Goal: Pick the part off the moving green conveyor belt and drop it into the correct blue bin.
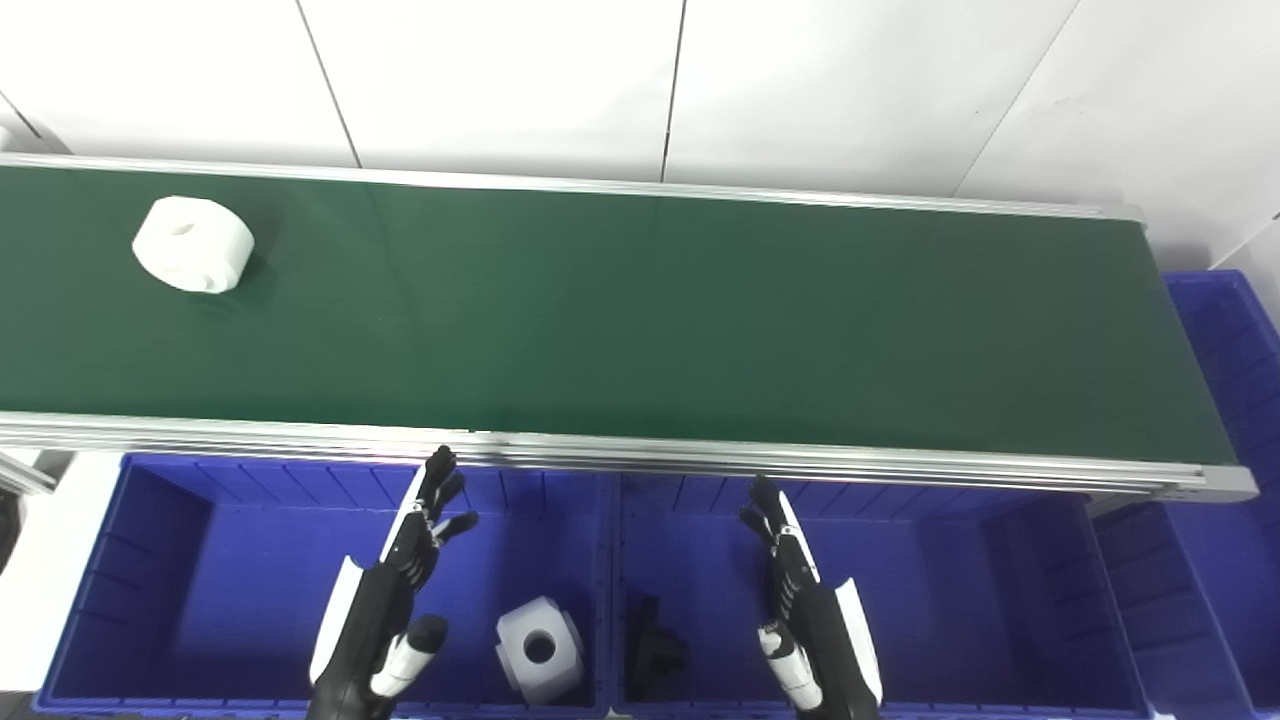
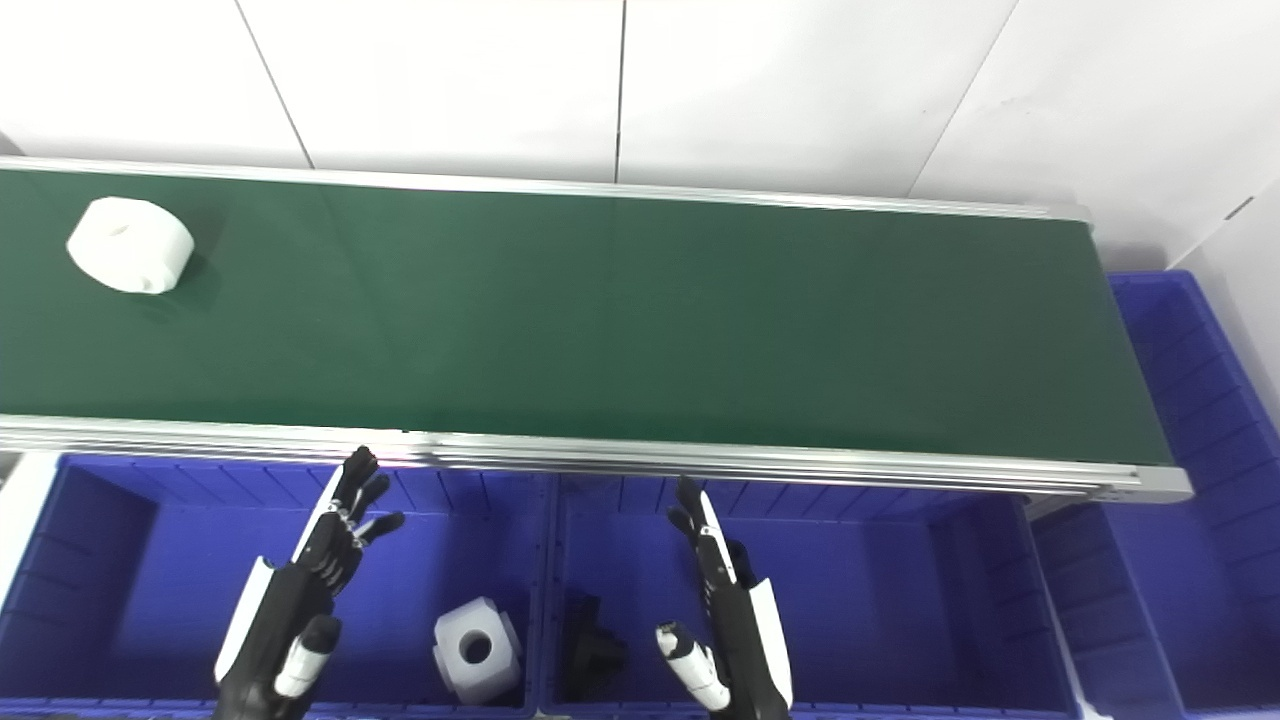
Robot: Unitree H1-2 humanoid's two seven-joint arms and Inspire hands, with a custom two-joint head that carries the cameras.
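A white round part [image 1: 193, 244] with a centre hole lies on the green conveyor belt [image 1: 640, 310] at the far left; it also shows in the right eye view [image 2: 130, 245]. My left hand [image 1: 395, 590] is open and empty above the left blue bin [image 1: 150, 580], near the belt's front rail. My right hand [image 1: 805, 610] is open and empty above the middle blue bin [image 1: 960, 600]. Both hands are far from the part.
The left bin holds a white block with a hole [image 1: 540, 648]. The middle bin holds a black part [image 1: 655, 650]. Another blue bin [image 1: 1235, 420] stands past the belt's right end. A silver rail [image 1: 700, 458] edges the belt's front.
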